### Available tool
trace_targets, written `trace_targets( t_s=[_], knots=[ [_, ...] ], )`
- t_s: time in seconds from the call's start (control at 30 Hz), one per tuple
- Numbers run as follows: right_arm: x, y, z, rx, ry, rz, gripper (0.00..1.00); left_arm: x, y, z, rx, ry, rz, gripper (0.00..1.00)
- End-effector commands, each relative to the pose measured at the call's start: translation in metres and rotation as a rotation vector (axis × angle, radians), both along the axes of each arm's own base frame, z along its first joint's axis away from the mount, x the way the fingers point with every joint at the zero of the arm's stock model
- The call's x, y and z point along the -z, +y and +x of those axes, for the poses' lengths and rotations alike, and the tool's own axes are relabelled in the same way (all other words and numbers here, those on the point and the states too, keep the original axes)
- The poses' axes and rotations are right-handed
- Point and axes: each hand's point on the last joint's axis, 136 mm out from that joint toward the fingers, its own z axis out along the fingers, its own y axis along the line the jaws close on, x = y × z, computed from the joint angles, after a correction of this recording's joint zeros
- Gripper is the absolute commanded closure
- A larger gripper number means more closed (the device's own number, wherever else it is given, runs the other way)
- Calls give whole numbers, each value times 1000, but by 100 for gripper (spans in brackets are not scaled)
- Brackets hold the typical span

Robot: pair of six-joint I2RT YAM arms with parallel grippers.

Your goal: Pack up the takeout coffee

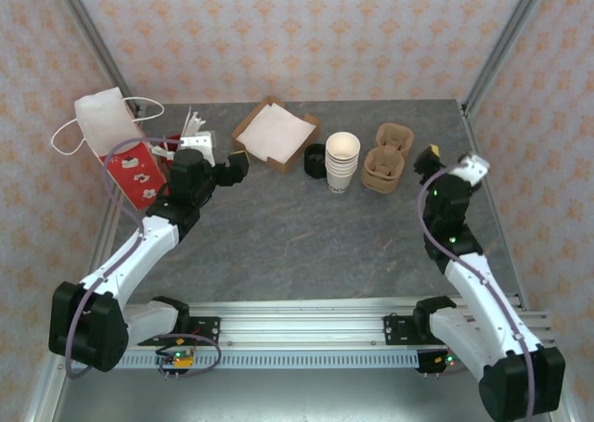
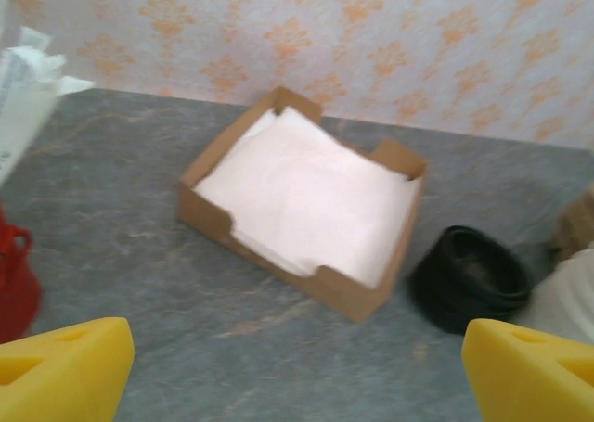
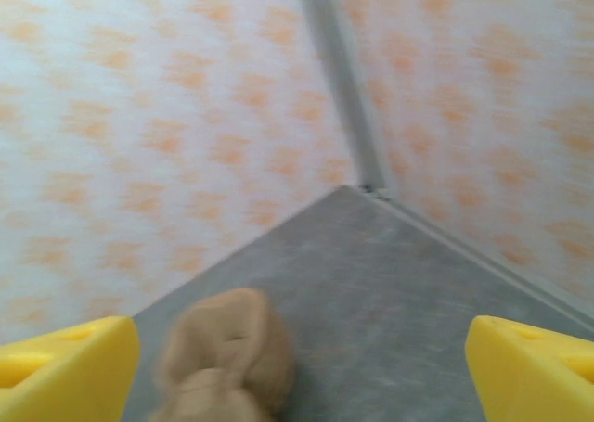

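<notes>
The left pincer (image 1: 234, 167) is being shown released: its yellow fingertips (image 2: 65, 371) are standing wide apart and nothing is being gripped between them. Ahead of it a cardboard box (image 2: 348, 300) is lying on the grey table (image 1: 297, 246), turned corner-on to the pincer, with white napkins (image 2: 306, 199) being carried inside. Ahead and to its right, just beside the box, a stack of black lids (image 2: 473, 278) is sitting, and past that a stack of white cups (image 1: 342, 162). Close on its left a red holder (image 1: 135, 176) is standing, with white-wrapped utensils in it. Bare table is being offered from the fingertips up to the box's near wall. Beyond the box the room is being closed off by the patterned back wall (image 2: 371, 42).

The right pincer (image 1: 453, 162) is likewise being shown released, its fingertips (image 3: 529, 371) spread with nothing clasped. A brown pulp cup carrier (image 3: 223, 357), blurred, is lying just ahead and a little to the left. Beyond it, open table is running to the far corner, where two walls are being joined at a metal post (image 3: 339, 79). On the pincer's right the table edge is being bounded by the side wall, near at hand. Behind both pincers a wide bare stretch of table is reaching back to the metal rail (image 1: 297, 322).

Where the takeout coffee is standing cannot be told, nor which way it is pointing or how its long axis is lying.
</notes>
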Motion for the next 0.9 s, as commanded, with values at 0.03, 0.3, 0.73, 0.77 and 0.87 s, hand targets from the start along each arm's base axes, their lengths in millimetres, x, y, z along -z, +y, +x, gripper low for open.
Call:
trace_targets(
  t_s=[0.03,0.3,0.73,0.77,0.87],
  knots=[
    [27,83,13,-320,360,-34,17,-5,-36,-21,71,154,-95,11],
    [28,161,36,-538,598,-4,26,-13,-80,-35,226,204,-29,12],
    [61,171,72,-478,775,-89,60,-7,-81,-39,218,211,25,12],
    [63,172,74,-479,781,-91,61,-7,-81,-40,218,210,29,12],
    [68,175,80,-481,798,-98,67,-7,-78,-40,208,210,35,12]
  ],
)
